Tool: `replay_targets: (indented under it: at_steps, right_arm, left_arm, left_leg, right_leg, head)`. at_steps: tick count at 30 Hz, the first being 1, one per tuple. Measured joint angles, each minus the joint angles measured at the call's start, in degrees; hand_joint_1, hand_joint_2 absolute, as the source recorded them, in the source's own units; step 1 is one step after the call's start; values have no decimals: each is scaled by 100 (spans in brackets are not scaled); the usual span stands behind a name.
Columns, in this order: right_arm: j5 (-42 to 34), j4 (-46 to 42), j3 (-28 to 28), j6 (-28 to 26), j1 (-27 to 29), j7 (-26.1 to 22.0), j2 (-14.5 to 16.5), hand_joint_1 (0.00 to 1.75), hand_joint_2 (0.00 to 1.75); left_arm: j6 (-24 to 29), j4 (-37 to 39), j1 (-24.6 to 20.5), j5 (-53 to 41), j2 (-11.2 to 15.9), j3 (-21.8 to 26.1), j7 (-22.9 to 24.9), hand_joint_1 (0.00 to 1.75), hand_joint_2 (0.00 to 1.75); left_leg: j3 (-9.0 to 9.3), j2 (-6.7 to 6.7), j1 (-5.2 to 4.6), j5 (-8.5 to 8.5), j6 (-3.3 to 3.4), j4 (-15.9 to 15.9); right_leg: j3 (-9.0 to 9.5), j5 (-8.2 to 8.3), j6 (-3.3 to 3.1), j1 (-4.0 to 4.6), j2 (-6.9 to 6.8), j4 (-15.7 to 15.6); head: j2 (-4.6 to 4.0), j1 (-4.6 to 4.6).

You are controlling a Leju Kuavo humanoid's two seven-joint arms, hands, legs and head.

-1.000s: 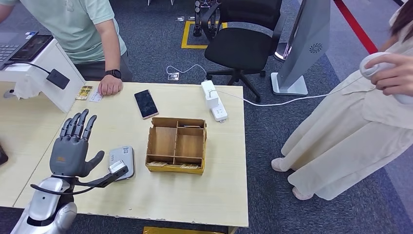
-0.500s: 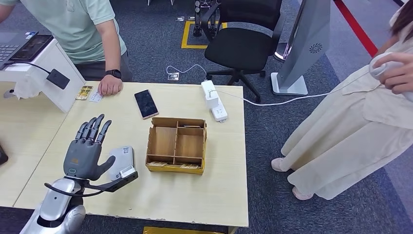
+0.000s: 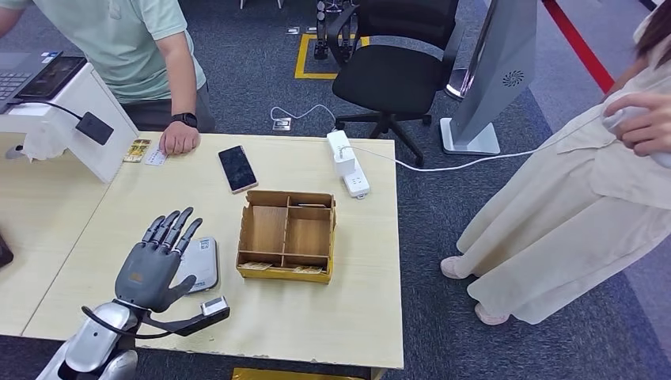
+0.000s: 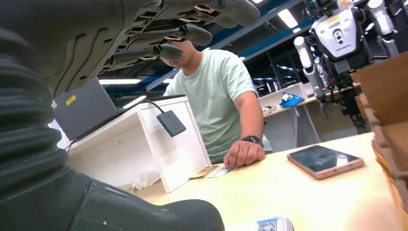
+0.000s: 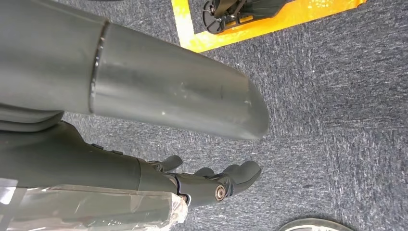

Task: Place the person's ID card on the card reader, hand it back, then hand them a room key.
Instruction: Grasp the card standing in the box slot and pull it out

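The ID card (image 3: 156, 158) lies on the table's far left edge under the fingertips of the person in green (image 3: 179, 139); the left wrist view shows the same card (image 4: 220, 172) beneath that hand (image 4: 244, 153). My left hand (image 3: 155, 267) hovers with fingers spread and nothing in it, partly over the grey card reader (image 3: 202, 265), whose edge is visible (image 4: 269, 224) below my fingers (image 4: 185, 34). A wooden box (image 3: 286, 234) holds gold room keys (image 3: 258, 267) in its front slot. My right hand (image 5: 211, 185) hangs over the carpet, holding nothing.
A gold card (image 3: 136, 150) lies beside the ID card. A phone (image 3: 237, 168) and a power strip (image 3: 348, 165) sit at the table's far side. A white stand (image 3: 75, 119) is at the left, and a person in beige (image 3: 585, 198) stands at the right.
My left hand has drawn back toward me and to the right, from over the bare table to above the card reader. The card and the person's hand have stayed put.
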Motion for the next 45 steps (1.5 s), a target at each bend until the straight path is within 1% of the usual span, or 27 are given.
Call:
replay_targets:
  at_steps: [11, 14, 19, 25, 33, 37, 45]
  right_arm:
    - [14, -2, 0, 37, 0, 5, 4, 0, 0]
    - [21, -2, 0, 39, -2, 14, 6, 0, 0]
    - [34, -2, 0, 39, -5, 19, 11, 0, 0]
    - [75, -16, 0, 39, -12, 28, 25, 0, 0]
    - [154, -34, 18, 35, -17, 71, 51, 0, 0]
    - [196, -34, 31, 36, -21, 85, 55, 0, 0]
    - [259, -34, 128, 60, -47, 133, 57, 0, 0]
  left_arm:
    - [-144, -95, 254, 108, 171, -178, 25, 0, 175]
    - [-174, -110, 326, 131, 176, -254, 49, 0, 175]
    - [-185, -110, 330, 141, 62, -435, 127, 0, 175]
    - [-239, -108, 185, 297, -214, -606, 125, 0, 175]
    - [-178, -63, 26, 378, -450, -665, 117, 0, 175]
    - [-35, -12, -50, 223, -487, -665, 127, 0, 175]
    - [111, 36, -236, -133, -443, -665, 127, 0, 175]
  left_leg:
    - [0, -1, -1, 0, 0, 0]
    - [0, -2, 0, 0, 0, 0]
    - [0, -1, -1, 0, 0, 0]
    - [1, -1, -2, 0, 1, 1]
    - [1, -1, -1, 0, 0, 1]
    - [1, -1, -1, 0, 0, 1]
    - [1, -2, -1, 0, 0, 1]
  right_leg:
    - [1, 0, 0, 0, -1, 0]
    - [0, 0, 0, 0, -2, -1]
    - [0, 0, 1, 0, -2, -1]
    - [2, 2, 2, -1, -3, -2]
    - [0, 2, 2, -1, -3, -2]
    - [0, 2, 2, 0, -3, -2]
    - [1, 2, 2, 0, -3, -1]
  head:
    - [-1, -1]
    - [1, -1]
    - [1, 0]
    - [1, -1]
    - [1, -1]
    - [0, -1]
    - [0, -1]
